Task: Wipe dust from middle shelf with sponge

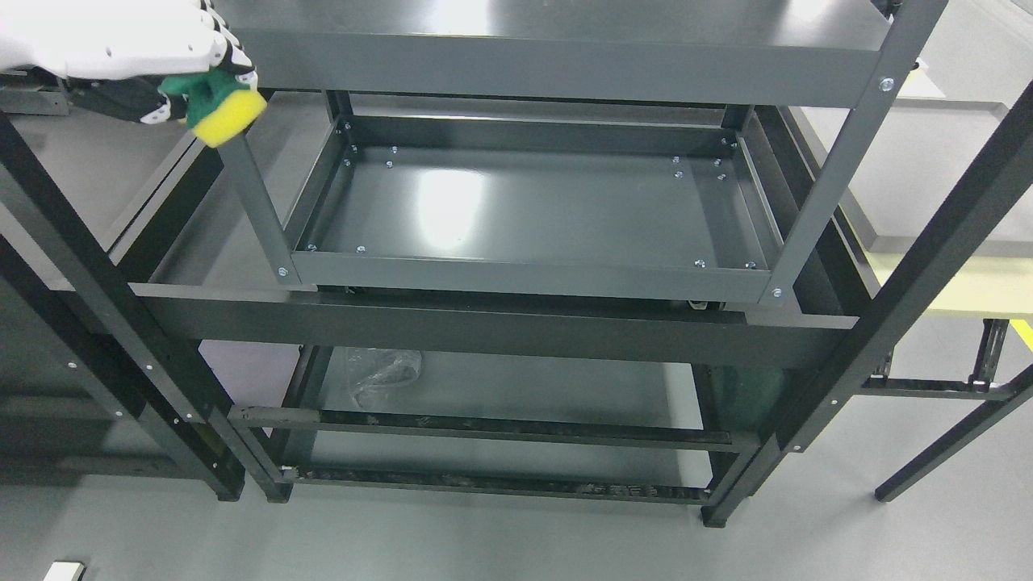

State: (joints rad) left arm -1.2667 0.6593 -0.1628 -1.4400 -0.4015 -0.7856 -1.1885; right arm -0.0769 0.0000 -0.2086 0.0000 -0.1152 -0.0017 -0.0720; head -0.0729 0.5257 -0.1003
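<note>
Cut-off and unclear parts around the dark grey metal shelf rack [516, 323]

The rack's top shelf [557, 48] runs out past the upper picture edge, so its back is unseen, and its front lip leaves the rear of the middle tray [524, 202] below in view. At the rack's upper left, the white robot left hand [129, 48] is cropped by the left and top edges; its fingers largely cover the green back of the yellow-and-green sponge [219, 109]. Under the rack, a crumpled clear plastic wrap [386, 373] is too blurred to identify. Left of the rack's feet, a small pale object [64, 571] is cut by the bottom edge.
</note>
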